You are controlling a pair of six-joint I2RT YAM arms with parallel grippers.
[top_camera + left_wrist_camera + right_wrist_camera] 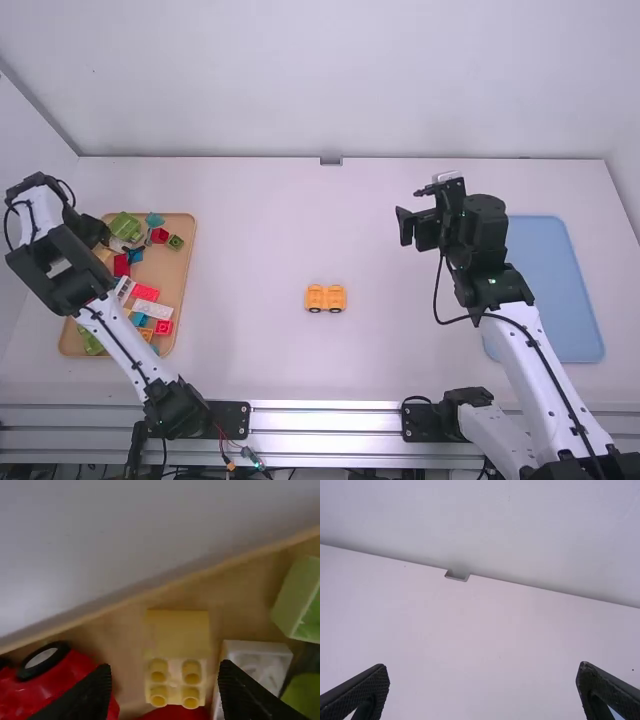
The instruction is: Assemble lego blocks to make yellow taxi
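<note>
A yellow-orange car base [326, 298] with dark wheels sits alone at mid-table. My left gripper [95, 234] is low over the back left part of the brick tray. In the left wrist view, a yellow brick [177, 635] with a smooth part and four studs lies by the tray wall, and the left gripper [166, 682] is open above it, one finger to each side of its studs. My right gripper [422, 212] is held above the table, right of the car base; in the right wrist view this gripper [483, 675] stands wide open with nothing in it.
The wooden tray [183, 270] at the left holds red, green, blue and white bricks. Close to the yellow brick lie a white brick [257, 665], a red wheeled piece [65, 680] and a green brick [300, 597]. A blue mat [555, 290] lies at the right.
</note>
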